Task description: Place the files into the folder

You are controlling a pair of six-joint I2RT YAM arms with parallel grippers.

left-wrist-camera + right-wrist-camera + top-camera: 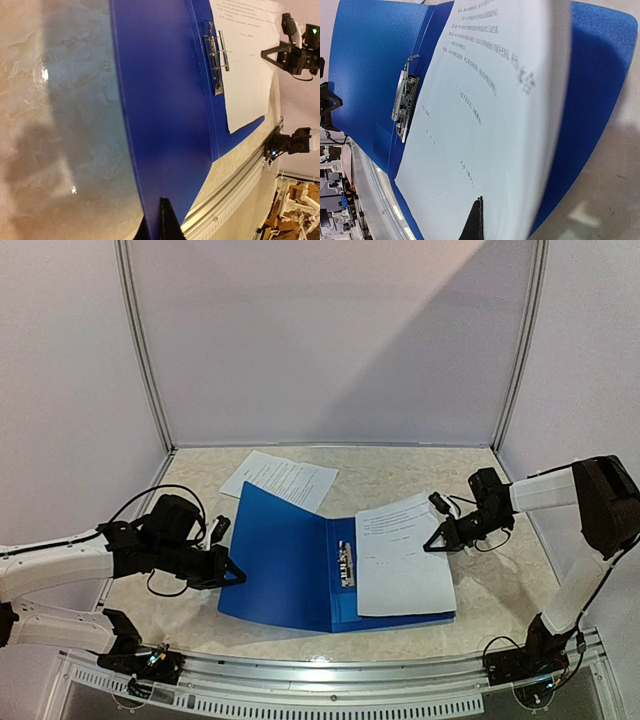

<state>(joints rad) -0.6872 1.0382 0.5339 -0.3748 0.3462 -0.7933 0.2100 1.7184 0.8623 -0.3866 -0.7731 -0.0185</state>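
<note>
My right gripper (pixel 436 538) sits at the right edge of the top sheet (pixel 405 570). The wrist view shows one finger (pixel 475 222) on the paper, the other prob underneath, so I judge it clamped on that edge. The sheet bows up toward the cam there, as thin limp paper does when pinched at one side. I reckon I hold it so to steer its left edge to the metal clip (pixel 347 565) at the spine. My left gripper (pixel 228 572) is at the outer edge of the left cover. It's pinching it, holding the cover up. The folder (pixel 285 560) lies open on the counter (pixel 400 465) w/ its left cover raised, bright blue, faintly grained, w/ rounded corners. A second sheet (pixel 280 478), white w/ small black print, lies flat behind the folder, its near edge meeting the cover. The counter is pale & marbled
</note>
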